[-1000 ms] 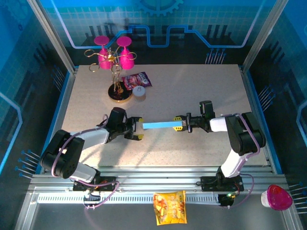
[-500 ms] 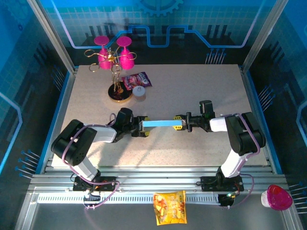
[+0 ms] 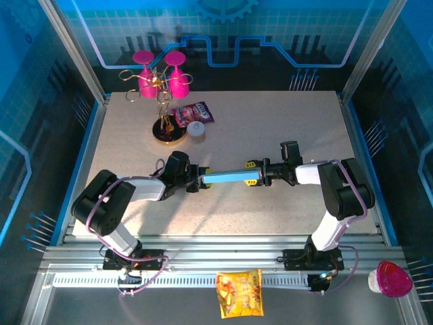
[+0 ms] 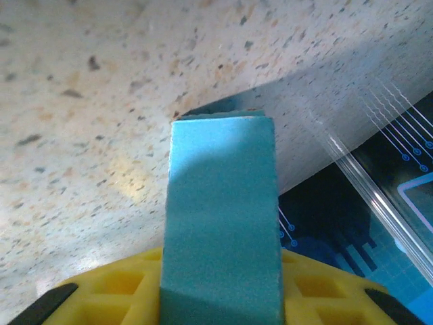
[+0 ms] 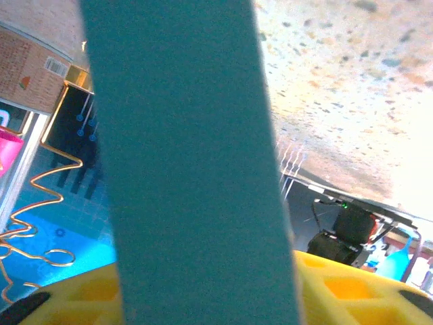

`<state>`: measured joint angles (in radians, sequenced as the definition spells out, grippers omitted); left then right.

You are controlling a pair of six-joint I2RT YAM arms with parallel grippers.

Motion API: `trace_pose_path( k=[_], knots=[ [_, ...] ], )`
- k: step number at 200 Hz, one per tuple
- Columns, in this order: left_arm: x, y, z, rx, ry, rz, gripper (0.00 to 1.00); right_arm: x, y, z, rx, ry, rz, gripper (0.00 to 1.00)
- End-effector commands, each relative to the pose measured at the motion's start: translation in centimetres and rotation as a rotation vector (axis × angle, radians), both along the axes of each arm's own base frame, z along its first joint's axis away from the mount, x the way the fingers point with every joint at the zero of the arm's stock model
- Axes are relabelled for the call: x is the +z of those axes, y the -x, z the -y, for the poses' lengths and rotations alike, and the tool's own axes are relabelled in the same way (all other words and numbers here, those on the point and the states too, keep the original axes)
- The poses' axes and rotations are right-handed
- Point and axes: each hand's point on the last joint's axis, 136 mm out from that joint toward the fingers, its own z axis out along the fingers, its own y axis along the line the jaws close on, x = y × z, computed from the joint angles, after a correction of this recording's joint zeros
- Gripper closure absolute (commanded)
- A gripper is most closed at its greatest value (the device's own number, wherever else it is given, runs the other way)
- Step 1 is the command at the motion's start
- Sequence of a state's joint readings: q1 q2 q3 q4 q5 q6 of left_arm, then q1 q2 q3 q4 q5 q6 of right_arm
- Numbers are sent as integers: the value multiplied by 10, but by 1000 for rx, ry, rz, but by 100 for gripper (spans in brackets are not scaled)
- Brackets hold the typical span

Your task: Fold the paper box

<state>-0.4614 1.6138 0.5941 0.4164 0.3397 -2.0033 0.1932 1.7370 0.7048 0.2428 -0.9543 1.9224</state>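
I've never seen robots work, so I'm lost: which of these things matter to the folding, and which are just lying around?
In use: paper box, gripped by left claw, with right claw open around its end.

Lying about: pink glasses, purple packet, small white pot, yellow packet, pink-topped cup.

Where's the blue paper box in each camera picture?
Top external: mid-table, the paper box stretched between left gripper and right gripper.
Left wrist: the paper box at centre, rising from the bottom edge.
Right wrist: the paper box, a broad strip top to bottom.
Shared landmark: the speckled table.
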Motion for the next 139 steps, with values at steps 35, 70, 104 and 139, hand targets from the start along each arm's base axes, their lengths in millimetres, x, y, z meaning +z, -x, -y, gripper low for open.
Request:
trace_pose_path(
  k=[35,70,104,139],
  knots=[
    [6,17,-15,231,110,-282,71,44,3,15,79,97,112,32],
    [12,31,-36,260,76,-373,74,79,6,39,127,167,213,21],
    [15,46,-65,317,31,-474,74,109,-1,60,194,296,432,20],
    [13,55,-85,360,0,-560,74,130,-14,73,506,746,911,57]
  ],
)
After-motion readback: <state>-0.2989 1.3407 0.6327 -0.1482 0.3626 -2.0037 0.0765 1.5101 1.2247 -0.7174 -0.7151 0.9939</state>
